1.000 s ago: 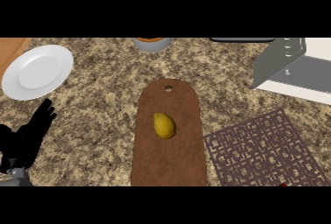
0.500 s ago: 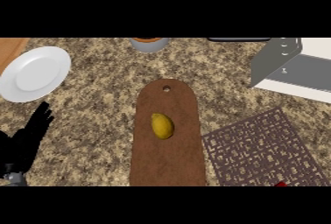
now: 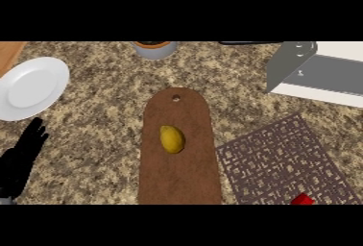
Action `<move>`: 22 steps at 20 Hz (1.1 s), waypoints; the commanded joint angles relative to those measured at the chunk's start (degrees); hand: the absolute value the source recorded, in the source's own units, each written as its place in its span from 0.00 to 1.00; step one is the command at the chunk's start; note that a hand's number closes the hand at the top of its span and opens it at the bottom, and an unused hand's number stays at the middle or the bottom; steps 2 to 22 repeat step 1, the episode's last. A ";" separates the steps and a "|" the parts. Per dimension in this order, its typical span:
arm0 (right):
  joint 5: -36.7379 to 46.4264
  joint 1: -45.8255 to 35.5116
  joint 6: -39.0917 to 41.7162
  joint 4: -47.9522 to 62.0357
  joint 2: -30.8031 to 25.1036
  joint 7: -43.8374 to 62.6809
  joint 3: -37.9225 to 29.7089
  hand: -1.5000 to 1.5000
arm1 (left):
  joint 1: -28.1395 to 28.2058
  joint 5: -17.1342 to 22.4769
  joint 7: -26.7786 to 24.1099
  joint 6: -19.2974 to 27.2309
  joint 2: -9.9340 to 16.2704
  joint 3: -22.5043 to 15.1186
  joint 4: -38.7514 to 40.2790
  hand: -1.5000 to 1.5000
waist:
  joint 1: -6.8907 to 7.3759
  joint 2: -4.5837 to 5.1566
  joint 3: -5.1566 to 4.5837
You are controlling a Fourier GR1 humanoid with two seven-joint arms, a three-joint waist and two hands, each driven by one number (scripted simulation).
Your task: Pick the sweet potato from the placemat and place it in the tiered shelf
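Head view shows a yellow, oval item (image 3: 172,139) lying on the middle of a long brown cutting board (image 3: 178,173); it is a lemon, not the sweet potato. Just right of the board lies a dark lattice placemat (image 3: 284,163), tilted, with a small red thing (image 3: 303,199) at its lower edge. Past the placemat, at the upper right, stands the grey and white tiered shelf (image 3: 312,72). A white plate (image 3: 28,89) sits at the far left, and a grey cup (image 3: 154,48) at the top edge. Below the plate the left hand (image 3: 20,161) rests open, fingers straight and close together, apart from the board.
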 commanded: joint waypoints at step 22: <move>0.00 7.78 3.39 4.30 -2.61 -6.77 -2.62 0.00 | 1.54 0.72 0.65 -0.11 -0.21 0.47 -1.62 0.50 | -1.33 -0.34 0.20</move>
